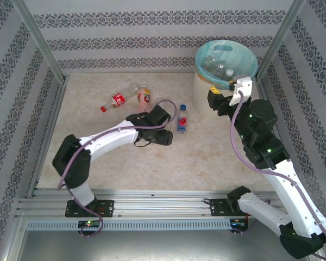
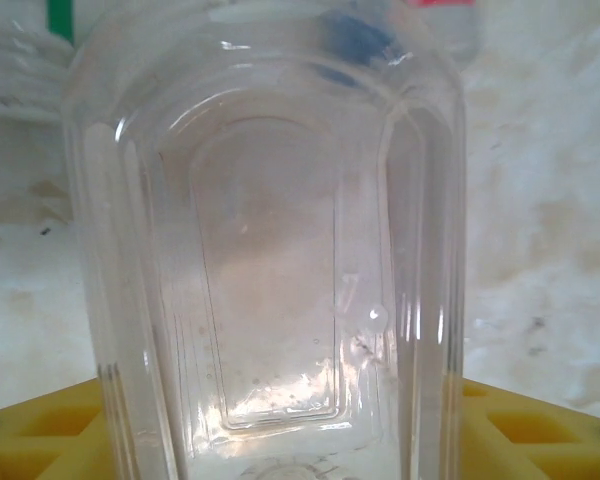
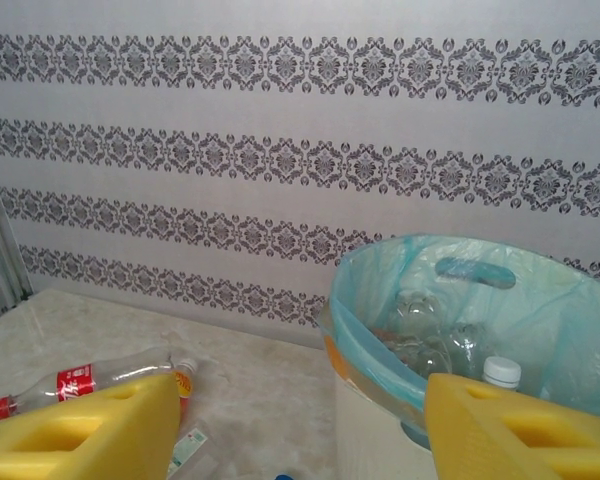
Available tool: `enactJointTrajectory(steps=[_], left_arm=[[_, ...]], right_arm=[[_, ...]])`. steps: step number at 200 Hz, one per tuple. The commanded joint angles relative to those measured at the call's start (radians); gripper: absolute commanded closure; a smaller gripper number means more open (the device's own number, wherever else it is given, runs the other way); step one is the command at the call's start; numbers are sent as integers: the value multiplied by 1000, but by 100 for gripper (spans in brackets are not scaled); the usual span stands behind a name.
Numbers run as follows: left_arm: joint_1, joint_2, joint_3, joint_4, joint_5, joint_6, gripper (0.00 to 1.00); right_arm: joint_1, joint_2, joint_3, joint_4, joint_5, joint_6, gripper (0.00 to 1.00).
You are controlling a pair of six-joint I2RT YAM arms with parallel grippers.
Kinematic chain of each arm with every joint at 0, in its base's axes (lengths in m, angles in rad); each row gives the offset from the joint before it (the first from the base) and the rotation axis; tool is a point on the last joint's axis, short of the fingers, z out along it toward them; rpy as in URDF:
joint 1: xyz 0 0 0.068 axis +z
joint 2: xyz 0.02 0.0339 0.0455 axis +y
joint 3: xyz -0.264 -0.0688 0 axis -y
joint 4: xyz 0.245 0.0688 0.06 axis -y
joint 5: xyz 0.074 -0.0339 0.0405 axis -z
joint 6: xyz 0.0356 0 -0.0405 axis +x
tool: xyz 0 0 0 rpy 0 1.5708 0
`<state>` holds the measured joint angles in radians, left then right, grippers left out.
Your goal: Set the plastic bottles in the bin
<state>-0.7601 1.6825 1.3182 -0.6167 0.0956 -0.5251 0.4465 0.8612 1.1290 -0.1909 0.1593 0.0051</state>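
**1 clear bottle (image 2: pixel 280 260) btwn left gripper pads: task part done**

The clear bottle is seen base-first, tight to the lens, seated btwn the yellow pads (image 2: pixel 40 440) of the left gripper (image 2: pixel 280 400). The jaws are set part-way closed. Each pad is laid against a side wall of the bottle, so a grip is judged to be made. Whether it is lifted off the table (image 1: pixel 125 163) cannot be told. From above it is judged, w/o certainty, to be the orange-label bottle (image 1: pixel 144 97), which is met by the fingertips.

The right gripper (image 3: pixel 300 420) is set approx. half open, w/ nothing btwn its pads. The bin (image 1: pixel 202 93) is found just ahead of it and slightly right, rim near the fingertips. From the left gripper the bin is well apart, ahead-right.

Progress: part done. Some bottles are lodged inside the liner; 3 are left outside.

Count:
- bin: 1
- bottles outside the bin: 3
  - orange-label bottle, at the left gripper
  - red-label bottle (image 1: pixel 117 101), ahead-left of the left gripper
  - blue-label bottle (image 1: pixel 182 119), just to its right
- bottles in the bin (image 1: pixel 220 68): at least 2. The exact no. is not readable through the clear plastic; 1 white cap (image 3: pixel 501 372) is made out.
- grippers: 2
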Motion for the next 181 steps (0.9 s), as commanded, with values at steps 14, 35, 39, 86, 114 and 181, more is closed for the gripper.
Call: enactJointTrajectory(steps=[14,35,39,86,114,181], left_arm=[[-11,-162,-26,-35,-87,1,38],[-12,-276,-79,44,-147,46,40],[-12,-296,-88,59,-154,57,40],[-12,-477,-159,305,-79,282,44],[-12,-554,-214,487,99,409,43],[-13,-655,-320,783,562,464,45]], right_arm=[[39,13,23,37,36,5,34],[60,28,38,41,34,5,34],[66,30,41,43,31,3,34],[91,-10,21,123,-157,-30,34],[94,-65,-32,219,-395,-33,33],[107,-28,20,319,-864,45,30]])
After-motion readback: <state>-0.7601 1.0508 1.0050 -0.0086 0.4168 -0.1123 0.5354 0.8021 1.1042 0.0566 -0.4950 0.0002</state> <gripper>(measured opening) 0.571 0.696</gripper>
